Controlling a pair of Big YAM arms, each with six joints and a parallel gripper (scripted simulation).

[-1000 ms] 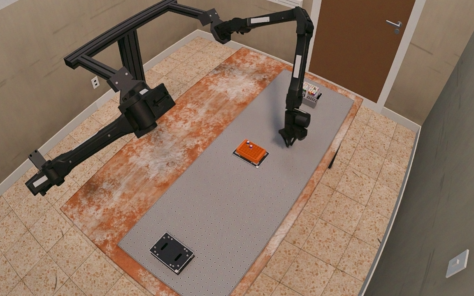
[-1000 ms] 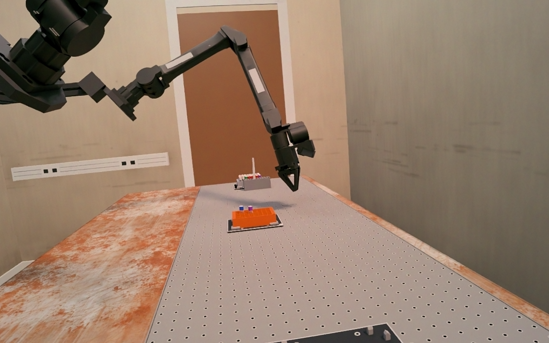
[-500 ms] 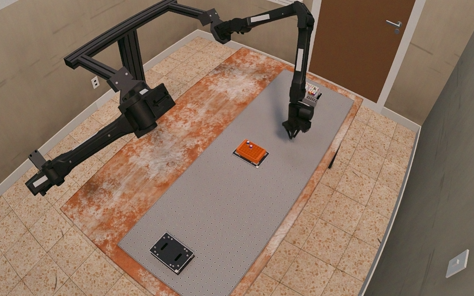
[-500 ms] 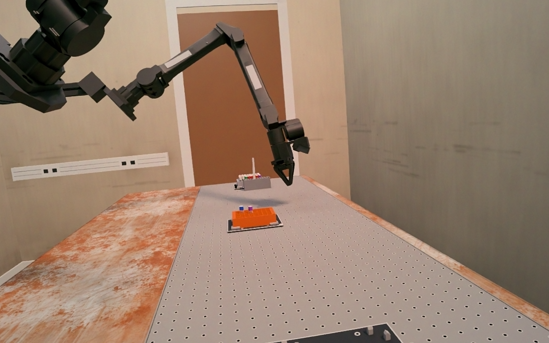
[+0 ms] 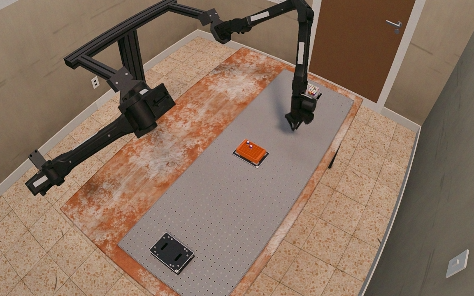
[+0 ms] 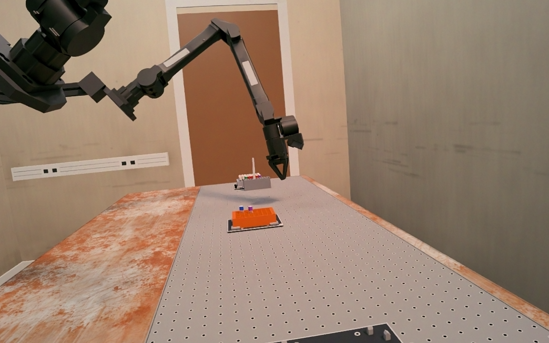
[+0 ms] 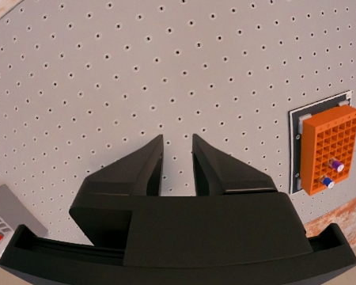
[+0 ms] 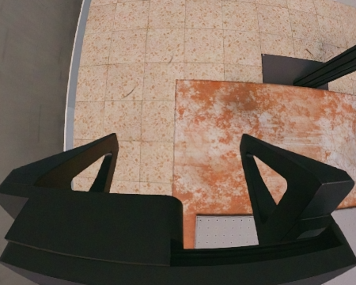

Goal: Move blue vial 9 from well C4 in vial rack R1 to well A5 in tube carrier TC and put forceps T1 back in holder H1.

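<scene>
The orange tube carrier TC sits in its black nest mid-table, also in the exterior view and the left wrist view. A blue-capped vial and a purple-capped vial stand in it near one end. The grey vial rack R1 stands at the far end with several coloured caps. The white forceps T1 stand upright beside it. My left gripper hangs above the mat between TC and R1; its fingers are nearly shut with nothing between them. My right gripper is open and empty, out over the floor.
A black nest plate with two slots lies at the near end of the grey perforated mat. The rusty orange table top runs along the mat's left side. The right arm stretches off the table over the tiled floor.
</scene>
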